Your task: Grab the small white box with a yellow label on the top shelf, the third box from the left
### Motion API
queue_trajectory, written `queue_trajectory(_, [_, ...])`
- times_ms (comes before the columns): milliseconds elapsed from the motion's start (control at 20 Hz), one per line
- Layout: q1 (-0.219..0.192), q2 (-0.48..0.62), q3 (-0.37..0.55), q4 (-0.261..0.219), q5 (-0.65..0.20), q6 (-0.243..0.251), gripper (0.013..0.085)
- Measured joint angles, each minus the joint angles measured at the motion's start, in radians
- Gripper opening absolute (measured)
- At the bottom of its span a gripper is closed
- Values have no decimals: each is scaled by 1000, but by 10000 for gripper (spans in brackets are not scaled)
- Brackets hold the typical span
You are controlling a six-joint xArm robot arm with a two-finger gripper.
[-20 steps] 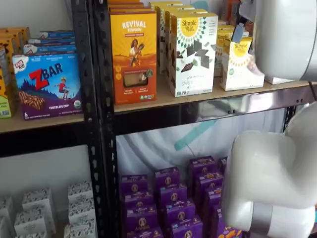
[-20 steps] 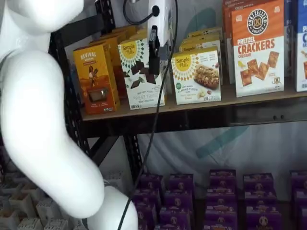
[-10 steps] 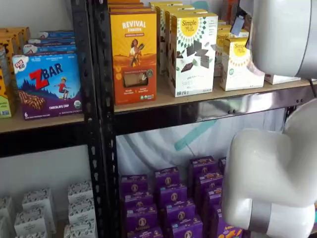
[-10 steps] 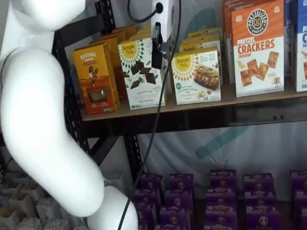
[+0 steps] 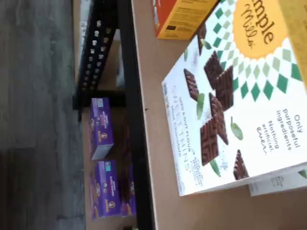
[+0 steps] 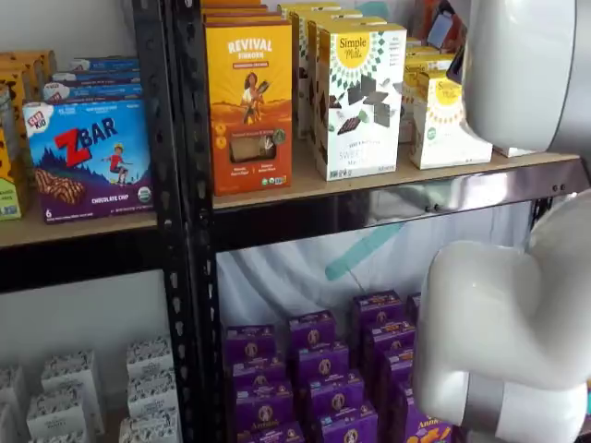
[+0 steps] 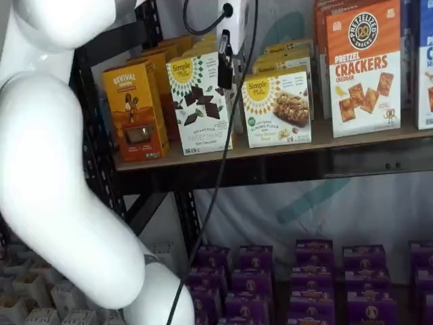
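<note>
I am in the approach step, with nothing grasped yet. The small white box (image 7: pixel 277 108) stands on the top shelf (image 7: pixel 270 152), just to the right of the taller white box with chocolate squares (image 7: pixel 199 101) as a shelf view shows it, and near the pretzel crackers box (image 7: pixel 362 68) on its other side. The orange Revival box (image 7: pixel 134 112) stands further along, beyond the tall white one.

My claw (image 7: pixel 224 62) hangs in front of the tall white box's upper corner, high and a little aside from the short carton. I see only a dark finger side-on there, but the fingers are spread. The cable (image 7: pixel 220 169) trails down past the shelf edge.

The right half of my wrist view is filled by the face of the tall chocolate box, with an orange carton, purple boxes and the floor also in sight, so I judge I am not yet lined up with the target.

The next move, as I judge it, calls for shifting sideways toward the short carton, lowering to its height and straddling it without nudging its tall neighbour.
</note>
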State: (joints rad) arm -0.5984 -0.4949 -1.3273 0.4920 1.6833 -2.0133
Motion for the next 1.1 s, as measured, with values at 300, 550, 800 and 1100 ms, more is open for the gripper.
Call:
queue_trajectory(300, [40, 12, 20, -10, -83, 12, 850])
queue_trajectory(550, [83, 73, -15, -54, -110, 28, 850])
queue_trajectory(800, [109, 142, -61, -98, -123, 34, 850])
queue_trajectory(1100, [134, 234, -155, -177, -52, 44, 850])
